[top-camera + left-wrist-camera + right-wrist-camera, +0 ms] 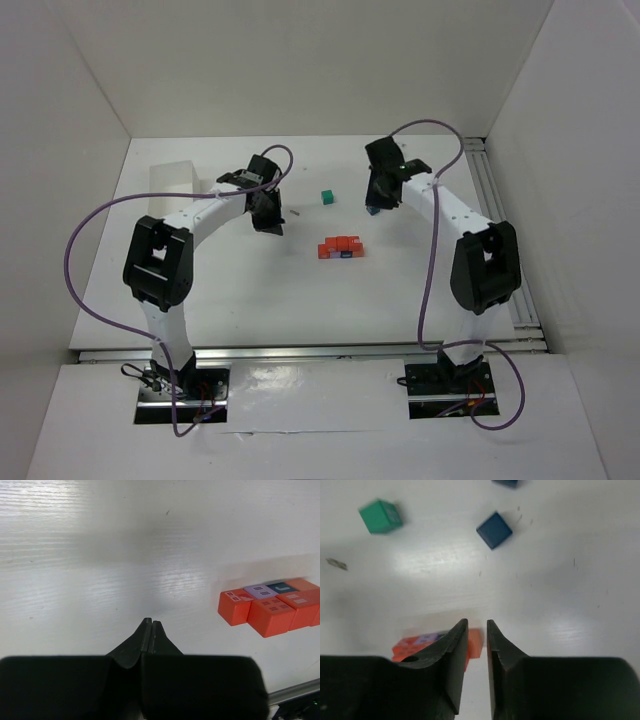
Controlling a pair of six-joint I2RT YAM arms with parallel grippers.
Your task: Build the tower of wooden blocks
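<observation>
On the white table (250,300), the left gripper (151,626) hung pinched shut and empty, left of the red-orange base row (340,247). The right gripper (477,626) hovered far-right of that row, jaws barely parted, holding nothing. The dark blue cube (494,530) lay skewed, apart from and right of the teal cube (380,516). Probably the next pick, it wanted wider jaws squared to its faces.

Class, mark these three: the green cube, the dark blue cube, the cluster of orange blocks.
green cube (380,516), right wrist view, its middle.
dark blue cube (494,529), right wrist view, top face.
cluster of orange blocks (272,606), left wrist view, top of its nearest block.
</observation>
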